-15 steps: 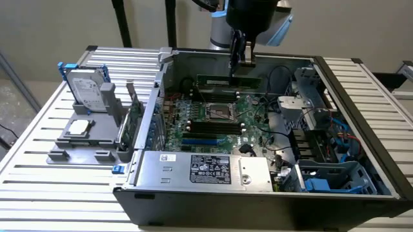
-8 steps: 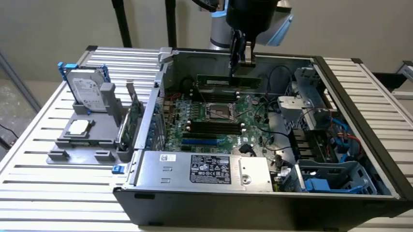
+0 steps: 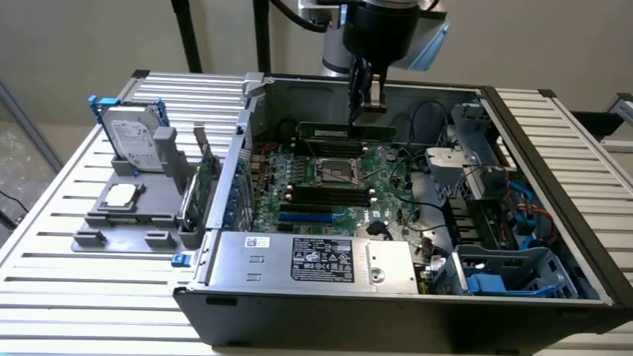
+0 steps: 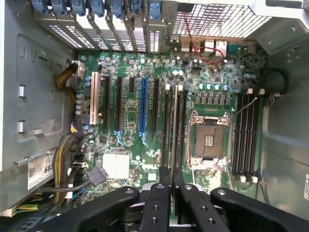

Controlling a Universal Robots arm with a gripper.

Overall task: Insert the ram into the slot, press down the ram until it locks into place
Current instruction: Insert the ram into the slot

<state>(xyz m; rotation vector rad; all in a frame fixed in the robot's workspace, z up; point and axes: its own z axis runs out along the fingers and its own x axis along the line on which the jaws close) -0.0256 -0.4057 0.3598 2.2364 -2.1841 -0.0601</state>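
The ram is a long green stick held on edge in the air by my gripper, above the bank of black slots on the near side of the CPU socket. My gripper hangs straight above the right half of the ram, gripping its top edge. Its fingers are pressed close together with the thin ram between them. In the wrist view the fingers point down over the bank of slots between the CPU socket and the blue slot, where the ram shows edge-on as a thin line.
A second bank of black slots lies on the far side of the CPU socket. The case walls ring the board, with a power supply in front and drive cages at the exterior view's right. A hard drive stands outside.
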